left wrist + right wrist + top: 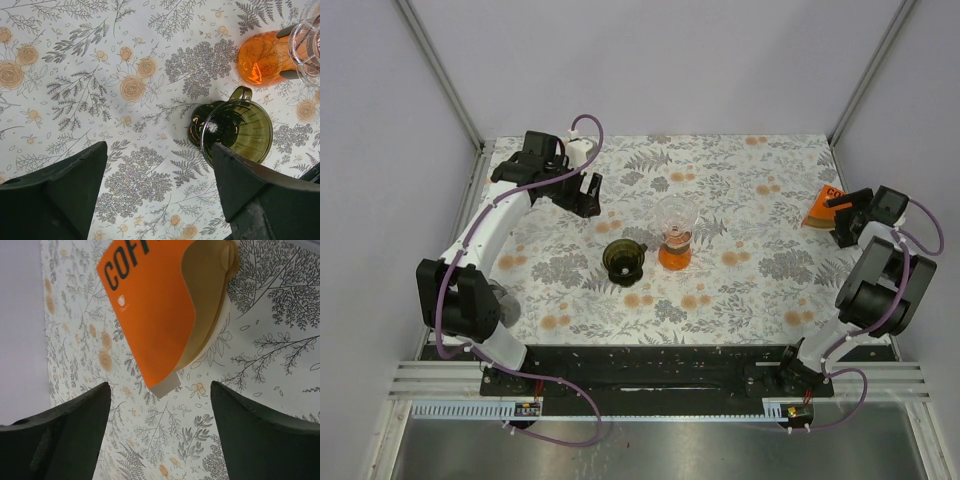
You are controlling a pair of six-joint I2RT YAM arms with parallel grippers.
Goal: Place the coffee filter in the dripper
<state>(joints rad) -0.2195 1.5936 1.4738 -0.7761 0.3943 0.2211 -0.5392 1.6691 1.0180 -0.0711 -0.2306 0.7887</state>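
The coffee filter is tan paper showing from the open side of an orange packet printed "COFF". The packet lies at the table's right edge. My right gripper is open just short of the packet's corner and holds nothing; from above, the right gripper sits right beside the packet. The dark green glass dripper stands mid-table, empty. My left gripper is open above the cloth with the dripper just past its right finger. In the top view the left gripper hangs behind and left of the dripper.
A clear glass vessel on an orange base stands just right of the dripper, and the orange base is also in the left wrist view. The floral tablecloth covers the table. Grey walls and metal posts close the back and sides.
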